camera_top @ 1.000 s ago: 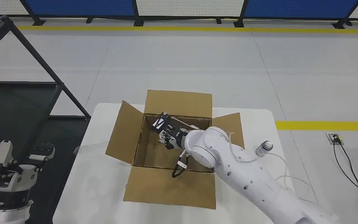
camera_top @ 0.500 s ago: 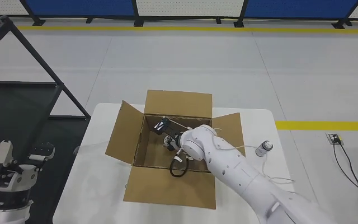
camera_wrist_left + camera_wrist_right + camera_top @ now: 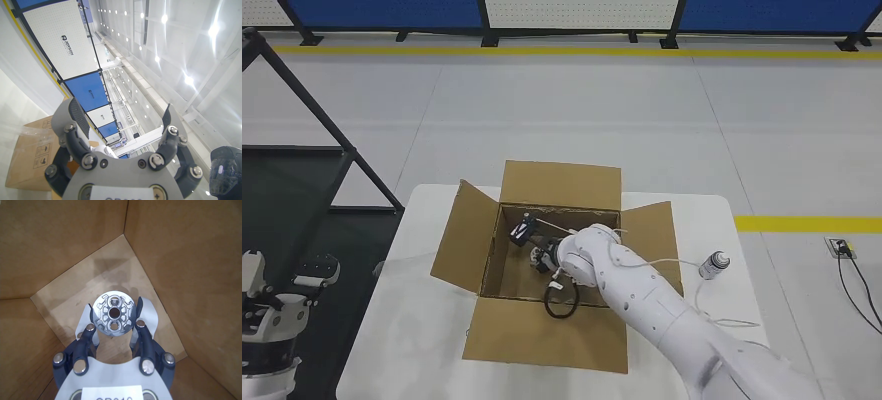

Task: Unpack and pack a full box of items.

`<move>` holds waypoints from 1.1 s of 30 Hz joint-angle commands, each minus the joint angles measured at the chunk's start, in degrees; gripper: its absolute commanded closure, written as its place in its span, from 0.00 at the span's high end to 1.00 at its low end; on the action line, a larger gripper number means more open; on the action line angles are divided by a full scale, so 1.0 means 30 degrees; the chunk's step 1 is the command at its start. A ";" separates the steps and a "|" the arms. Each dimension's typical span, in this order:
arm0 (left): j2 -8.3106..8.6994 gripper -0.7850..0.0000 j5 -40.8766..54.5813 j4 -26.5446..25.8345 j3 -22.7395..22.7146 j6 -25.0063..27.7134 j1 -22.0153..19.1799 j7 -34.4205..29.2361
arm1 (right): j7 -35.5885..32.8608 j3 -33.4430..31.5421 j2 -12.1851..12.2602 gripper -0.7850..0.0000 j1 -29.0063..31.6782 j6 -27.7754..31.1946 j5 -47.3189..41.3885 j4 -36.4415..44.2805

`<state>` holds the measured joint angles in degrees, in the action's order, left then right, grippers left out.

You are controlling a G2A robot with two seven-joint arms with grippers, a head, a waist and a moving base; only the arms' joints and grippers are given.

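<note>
Inside the open cardboard box (image 3: 560, 185), by the counter's (image 3: 422, 300) far edge, the right tool (image 3: 115, 305) clenches a round metal disc (image 3: 123, 313) between its fingertips, over the box floor. The left tool (image 3: 122, 109) stands released, jaws wide apart.

box (image 3: 560, 186) on table (image 3: 410, 300) | disc (image 3: 114, 315) in right gripper (image 3: 115, 305), inside box | can (image 3: 713, 264) on table, right of box

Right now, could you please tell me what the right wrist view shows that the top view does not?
Right wrist view: the right gripper closed on a round metal part inside the cardboard box. Top view: its open flaps, the white table and a silver canister on it, apart from the box. Both: the box's brown inner walls.
</note>
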<state>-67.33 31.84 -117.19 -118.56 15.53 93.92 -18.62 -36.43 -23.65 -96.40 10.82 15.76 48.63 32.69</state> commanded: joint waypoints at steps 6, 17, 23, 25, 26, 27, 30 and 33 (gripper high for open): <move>0.0000 1.00 0.0000 0.0000 0.0000 0.0000 0.0000 0.0000 | -0.0006 -0.0066 -0.0430 0.83 -0.0130 0.0362 0.0379 -0.0685; 0.0000 1.00 0.0000 0.0000 0.0000 0.0000 0.0000 0.0000 | 0.0458 -0.0606 -0.0347 1.00 -0.0078 0.0616 0.1358 -0.0382; 0.0000 1.00 0.0000 0.0000 0.0000 0.0000 0.0000 0.0000 | 0.0877 -0.1566 0.0573 1.00 0.0540 0.0701 0.2257 0.1719; 0.0000 1.00 0.0000 0.0000 0.0000 0.0000 0.0000 0.0000 | 0.0798 -0.2054 0.1052 1.00 0.1000 0.0695 0.2659 0.2964; 0.0000 1.00 0.0000 0.0000 0.0000 0.0000 0.0000 0.0000 | 0.0721 -0.2338 0.1328 1.00 0.1278 0.0660 0.2941 0.3707; 0.0000 1.00 0.0000 0.0000 0.0000 0.0000 0.0000 0.0000 | 0.0601 -0.2662 0.1626 1.00 0.1620 0.0625 0.3223 0.4521; 0.0000 1.00 0.0000 0.0000 0.0000 0.0000 0.0000 0.0000 | 0.0253 -0.3886 0.2632 1.00 0.3029 0.0439 0.4278 0.7490; 0.0000 1.00 0.0000 0.0000 0.0000 0.0000 0.0000 0.0000 | -0.0369 -0.5565 0.3713 1.00 0.4914 0.0466 0.5387 1.0954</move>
<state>-67.33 31.84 -117.19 -118.56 15.53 93.92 -18.62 -36.77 -38.06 -86.59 22.99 17.13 63.45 60.53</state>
